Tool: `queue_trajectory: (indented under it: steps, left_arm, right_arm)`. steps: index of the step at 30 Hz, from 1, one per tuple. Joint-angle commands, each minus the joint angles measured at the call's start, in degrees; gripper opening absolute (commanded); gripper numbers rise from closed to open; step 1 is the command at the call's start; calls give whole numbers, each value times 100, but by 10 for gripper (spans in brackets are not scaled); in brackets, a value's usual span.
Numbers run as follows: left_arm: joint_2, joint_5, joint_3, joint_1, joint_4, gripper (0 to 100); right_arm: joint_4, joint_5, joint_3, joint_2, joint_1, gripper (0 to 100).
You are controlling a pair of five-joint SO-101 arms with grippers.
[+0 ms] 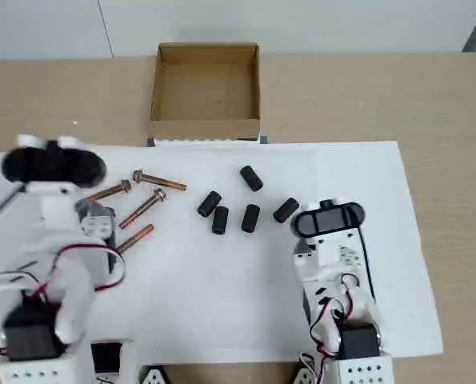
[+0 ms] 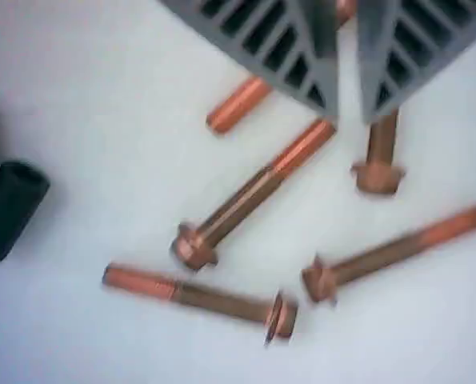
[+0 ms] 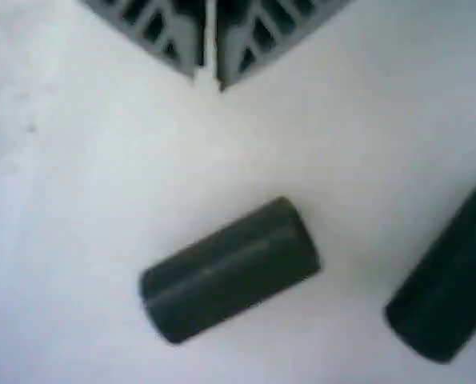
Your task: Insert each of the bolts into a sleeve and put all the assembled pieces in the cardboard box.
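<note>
From above, the open cardboard box point(image 1: 162, 88) sits on the wooden surface point(image 1: 62, 96), touching the far edge of a white sheet point(image 1: 222, 296). Five copper-coloured bolts point(image 1: 158, 182) lie scattered flat on the left part of the sheet, each with a flanged head and a long shank. Five short black sleeves point(image 1: 251, 178) lie on their sides near the middle, close together but apart from the bolts. An arm stands on each side of the sheet. From the left wrist, the left tool point(image 2: 347, 112) hangs over the bolts with its grey ribbed fingers point(image 2: 278, 40) drawn narrow and nothing between them. Five bolts show below it, fanned at different angles, two partly hidden by the fingers, and one dark sleeve point(image 2: 10, 208) lies off to the side. From the right wrist, the right tool point(image 3: 210, 80) is nearly closed to a thin slit and grips nothing. Just beyond its tips lies a matte black cylinder sleeve point(image 3: 230, 268), with a second sleeve point(image 3: 446, 276) near it.
</note>
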Motion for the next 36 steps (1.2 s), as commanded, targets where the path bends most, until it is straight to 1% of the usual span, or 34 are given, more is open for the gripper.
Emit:
queue_trajectory:
  steps: [1,5,10,14,16,18,20,22,25,27,31,33,36]
  left_arm:
    - [712,26,-822,-176,765,8]
    - [1134,-26,-1007,-185,949,8]
    - [1152,-484,-1086,-176,791,8]
    - [1196,-484,-1086,-167,695,8]
    - [1204,-466,-1068,-167,624,8]
    - [1204,-457,-1068,-167,615,8]
    - [1213,-457,-1059,-167,624,8]
    - [1292,-457,-1059,-167,615,8]
    - [1732,-457,-1086,-167,642,8]
    - [2022,-457,-1095,-167,651,8]
    - [2470,-457,-1314,-167,651,8]
    - [2629,-475,-1490,-167,651,8]
    - [2875,-484,-1666,-167,659,8]
  right_arm:
    - [13,0,88,-84,-189,4]
    - [13,-9,88,-84,-189,4]
    - [13,-9,88,-84,-189,4]
    - [66,-35,35,-84,-127,3]
    - [66,-53,-185,-84,84,3]
    - [66,-273,-501,-84,242,4]
    - [251,-246,-800,-13,163,6]
    - [576,-158,-1116,242,-57,37]
    - [796,-352,-1811,971,-154,108]
    - [796,-369,-2435,1684,-171,121]
    - [901,-352,-3974,3468,-163,72]
    - [1174,-325,-4879,4400,-154,43]
    - [1780,-325,-6198,5903,-171,28]
